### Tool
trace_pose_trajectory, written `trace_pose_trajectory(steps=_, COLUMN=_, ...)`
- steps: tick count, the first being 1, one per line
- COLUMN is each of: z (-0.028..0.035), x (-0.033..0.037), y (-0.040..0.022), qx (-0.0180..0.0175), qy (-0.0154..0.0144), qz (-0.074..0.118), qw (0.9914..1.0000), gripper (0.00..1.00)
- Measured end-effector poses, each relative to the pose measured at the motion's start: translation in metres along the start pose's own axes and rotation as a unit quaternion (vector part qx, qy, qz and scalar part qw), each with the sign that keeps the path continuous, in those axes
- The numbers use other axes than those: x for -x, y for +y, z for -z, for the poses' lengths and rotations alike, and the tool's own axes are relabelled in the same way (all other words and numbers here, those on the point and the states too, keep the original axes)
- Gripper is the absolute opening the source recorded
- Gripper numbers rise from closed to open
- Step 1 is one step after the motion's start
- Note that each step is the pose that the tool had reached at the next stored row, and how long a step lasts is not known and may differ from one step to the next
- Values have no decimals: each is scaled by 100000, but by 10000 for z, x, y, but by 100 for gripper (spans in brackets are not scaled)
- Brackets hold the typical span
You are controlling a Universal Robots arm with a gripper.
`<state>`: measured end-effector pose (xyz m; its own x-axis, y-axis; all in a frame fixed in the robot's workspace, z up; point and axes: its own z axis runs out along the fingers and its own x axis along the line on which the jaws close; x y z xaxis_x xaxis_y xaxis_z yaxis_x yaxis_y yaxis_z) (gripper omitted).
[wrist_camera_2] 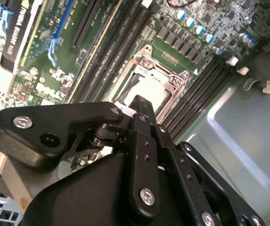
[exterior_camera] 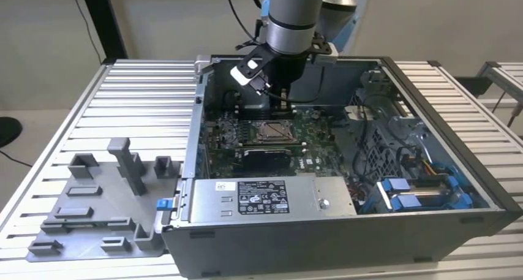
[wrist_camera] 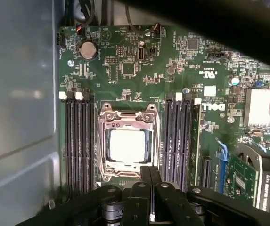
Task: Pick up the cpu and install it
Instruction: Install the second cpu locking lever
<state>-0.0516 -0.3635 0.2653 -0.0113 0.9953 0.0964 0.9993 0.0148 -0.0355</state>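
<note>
Computer case (exterior_camera: 490, 200): I see a large grey box lying on its side on a slatted metal table (exterior_camera: 122, 102), its open side facing up.
Inside the case: a green circuit board (exterior_camera: 315, 133) covers the floor; a grey power unit with a black-and-white label (exterior_camera: 261, 197) sits along the near wall; blue drive brackets (exterior_camera: 413, 191) and loose cables fill the corner toward the exterior view's right.
Socket (wrist_camera: 127, 143): a square metal frame sits near the middle of the circuit board, with rows of long black memory slots (wrist_camera: 78, 141) on both sides of it.
In the socket: the cpu (wrist_camera: 128, 146), lying flat and level inside the frame; I also see it in the second wrist view (wrist_camera_2: 146, 92).
Cpu looks: small, thin and square, with a plain silvery-white top that catches the light; I cannot make out its edge colour against the frame.
Gripper (wrist_camera: 150, 176): it hangs from my arm just above the socket, inside the case. Its two black fingers (wrist_camera_2: 142, 110) are pressed together at the tips and grip nothing; they stand clear of the cpu.
Grey tray (exterior_camera: 98, 212): it rests on the table outside the case, toward the exterior view's left, with upright posts and shallow holders.
</note>
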Motion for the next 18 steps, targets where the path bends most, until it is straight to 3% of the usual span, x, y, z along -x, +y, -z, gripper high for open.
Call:
trace_pose_trajectory(steps=4, z=0, x=21, y=-57, qx=-5, qy=-5, qz=12, qw=100000, gripper=0)
trace_pose_trajectory(steps=8, z=2, x=94, y=-61, qx=-5, qy=32, qz=10, qw=100000, gripper=0)
trace_pose_trajectory(steps=14, z=-52, x=101, y=-59, qx=16, qy=658, qz=33, qw=99998, gripper=0)
trace_pose_trajectory(steps=18, z=-70, x=102, y=-100, qx=39, qy=899, qz=25, qw=99996, gripper=0)
